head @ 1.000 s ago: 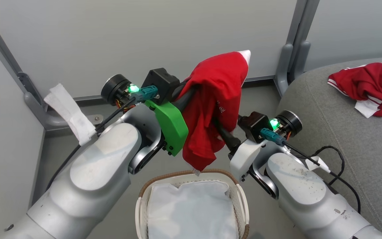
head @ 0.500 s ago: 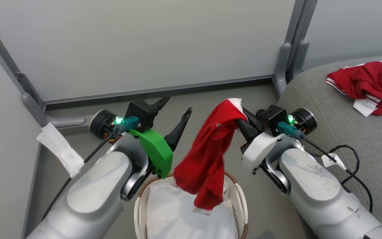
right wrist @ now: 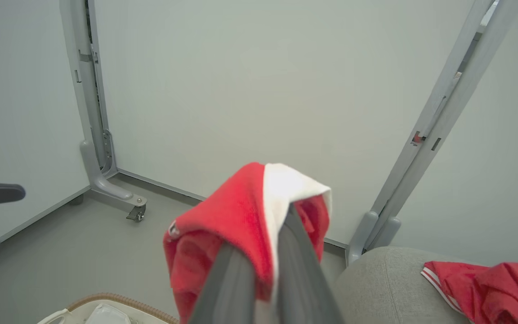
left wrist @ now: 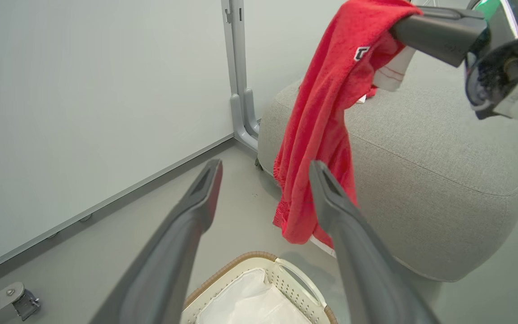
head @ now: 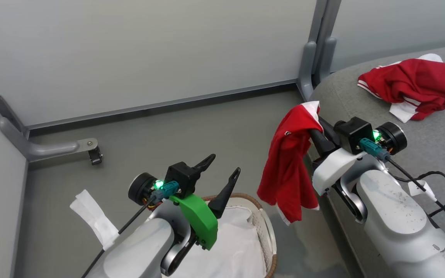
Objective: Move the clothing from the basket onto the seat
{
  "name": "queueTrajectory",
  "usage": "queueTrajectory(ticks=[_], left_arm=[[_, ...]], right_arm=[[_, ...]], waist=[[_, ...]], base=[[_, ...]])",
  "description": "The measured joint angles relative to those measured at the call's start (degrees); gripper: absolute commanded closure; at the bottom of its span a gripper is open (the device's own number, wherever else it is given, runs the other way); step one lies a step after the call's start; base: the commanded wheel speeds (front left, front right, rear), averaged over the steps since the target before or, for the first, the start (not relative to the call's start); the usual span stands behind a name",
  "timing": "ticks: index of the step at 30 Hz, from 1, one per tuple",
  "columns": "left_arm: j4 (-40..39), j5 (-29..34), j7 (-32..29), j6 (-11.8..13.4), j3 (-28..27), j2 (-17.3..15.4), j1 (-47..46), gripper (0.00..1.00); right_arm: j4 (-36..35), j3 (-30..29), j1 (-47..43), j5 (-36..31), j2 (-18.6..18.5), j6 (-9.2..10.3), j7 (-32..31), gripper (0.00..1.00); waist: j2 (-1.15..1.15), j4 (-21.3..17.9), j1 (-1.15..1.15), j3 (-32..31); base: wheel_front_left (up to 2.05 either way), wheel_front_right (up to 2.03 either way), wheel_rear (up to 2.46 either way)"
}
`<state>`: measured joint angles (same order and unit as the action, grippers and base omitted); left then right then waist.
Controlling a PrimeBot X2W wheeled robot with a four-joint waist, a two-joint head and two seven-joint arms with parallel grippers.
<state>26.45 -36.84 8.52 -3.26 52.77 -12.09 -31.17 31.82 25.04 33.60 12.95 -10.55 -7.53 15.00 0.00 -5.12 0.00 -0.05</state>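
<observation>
Head view: left tool (head: pixel 224 164) spread wide and empty, above the basket (head: pixel 261 224); right tool (head: pixel 316 125) pinched shut on a red garment (head: pixel 288 166); the garment hangs in long folds over the floor (head: pixel 191 127), between the basket and the seat (head: pixel 439 146), with a white panel at the top fold and a small white logo below it; second garment (head: pixel 411 87) lies crumpled on the seat, white stripe trim showing; white liner (head: pixel 238 239) lies in the basket.

Left wrist view: own fingers well apart, nothing between them; the held garment is draped from the right tool's dark fingers at top right; its hem hangs in front of the seat's rounded corner, which stands close behind the cloth; the seat's stitched seam and the basket's white handle (left wrist: pixel 301 281) are visible here; grey post (left wrist: pixel 238 76) in the wall corner.

Right wrist view: own fingers together, red and white cloth bunched over the tips, hiding them; second garment at lower right on the seat; wheeled partition foot (right wrist: pixel 135 211) on the floor; left tool's fingertips at the left edge.
</observation>
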Motion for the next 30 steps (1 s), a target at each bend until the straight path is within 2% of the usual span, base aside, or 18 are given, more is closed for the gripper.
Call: queueTrajectory(ticks=[8, 20, 26, 30], left_arm=[[0.73, -0.44, 3.05, 0.14, 0.42, 2.40, 1.39, 0.00], [-0.15, 0.75, 4.50, -0.01, 1.01, 3.56, 0.25, 0.00], [-1.52, 1.19, 4.38, -0.02, 1.68, 3.70, -0.40, 0.00], [-2.50, 1.37, 4.07, -0.01, 2.19, 3.69, -0.98, 0.00]], right_arm=[[-3.75, -4.58, -1.84, -1.77, -1.98, 0.00, 0.00, 1.00], [-10.06, -10.89, -5.54, -3.46, -4.54, 0.00, -0.47, 1.00], [-13.24, -13.70, -7.87, -3.96, -4.48, 0.00, -1.22, 1.00], [-13.54, -14.12, -8.49, -4.06, -3.88, 0.00, -1.85, 1.00]], waist=[[0.00, -5.24, 0.00, 1.25], [0.00, -14.66, 0.00, 4.46], [0.00, -18.41, 0.00, 6.57], [0.00, -19.49, 0.00, 8.24]], base=[[0.00, 0.00, 0.00], [0.00, 0.00, 0.00], [0.00, 0.00, 0.00], [0.00, 0.00, 0.00]])
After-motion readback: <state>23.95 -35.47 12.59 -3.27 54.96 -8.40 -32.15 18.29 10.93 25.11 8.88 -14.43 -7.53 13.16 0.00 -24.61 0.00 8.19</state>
